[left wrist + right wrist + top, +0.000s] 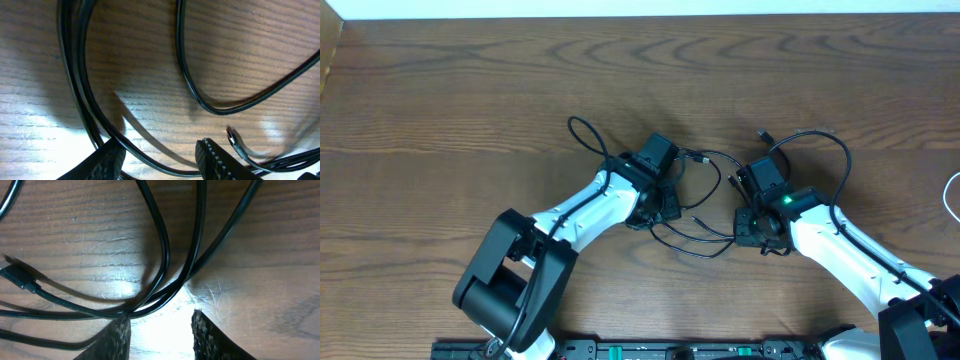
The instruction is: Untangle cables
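Black cable (212,109): thin, judged light, limp, slippery, looped on table (440,80); best taken behind plug (235,141); left claw (160,146), right claw (160,317) both released.

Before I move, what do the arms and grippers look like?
The left arm and right arm have white links, black joints and black cords alongside. The right arm shows a green light. The left gripper and right gripper have black ribbed fingers.
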### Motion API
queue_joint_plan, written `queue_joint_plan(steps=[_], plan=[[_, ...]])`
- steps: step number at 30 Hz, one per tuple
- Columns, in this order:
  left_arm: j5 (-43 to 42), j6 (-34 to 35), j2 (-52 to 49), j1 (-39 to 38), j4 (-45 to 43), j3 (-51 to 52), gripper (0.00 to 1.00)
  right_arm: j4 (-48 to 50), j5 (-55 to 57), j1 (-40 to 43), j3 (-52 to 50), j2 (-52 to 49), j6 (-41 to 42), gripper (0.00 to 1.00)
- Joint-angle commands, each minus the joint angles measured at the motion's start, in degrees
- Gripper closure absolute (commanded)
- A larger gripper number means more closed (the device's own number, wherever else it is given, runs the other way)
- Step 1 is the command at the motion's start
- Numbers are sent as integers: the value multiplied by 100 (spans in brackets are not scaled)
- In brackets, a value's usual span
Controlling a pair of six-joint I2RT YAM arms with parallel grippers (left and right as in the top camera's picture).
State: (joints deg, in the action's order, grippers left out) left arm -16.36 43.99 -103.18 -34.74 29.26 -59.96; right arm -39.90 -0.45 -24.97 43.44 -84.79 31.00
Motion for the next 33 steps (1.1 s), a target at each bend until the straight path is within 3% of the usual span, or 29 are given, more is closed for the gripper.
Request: queue_joint_plan(steps=[1, 9, 10, 15, 20, 24, 29, 33], plan=[[37, 151, -120, -11, 7, 63, 50, -24, 4, 24, -7, 2, 61, 65], [44, 393, -400, -17, -363, 68, 50, -94, 4, 24, -7, 2, 61, 65], [42, 396, -398, -15, -520, 66, 60, -122, 4, 24, -7, 2, 61, 64], [42, 391, -396, 57, -1176, 61, 92, -251, 7, 24, -7, 2, -44, 64], [33, 345, -345, 280, -1445, 61, 92, -304, 9, 24, -7, 2, -44, 64], [-219, -280, 61, 560, -1443, 52, 93, -299, 11, 24, -7, 4, -44, 64], [-654, -1167, 1119, 876, -1429, 44, 93, -227, 2, 37, 61, 4, -264, 63], [-675, -1399, 2188, 1134, -1333, 44, 92, -162, -332, 151, 527, 20, -708, 61]])
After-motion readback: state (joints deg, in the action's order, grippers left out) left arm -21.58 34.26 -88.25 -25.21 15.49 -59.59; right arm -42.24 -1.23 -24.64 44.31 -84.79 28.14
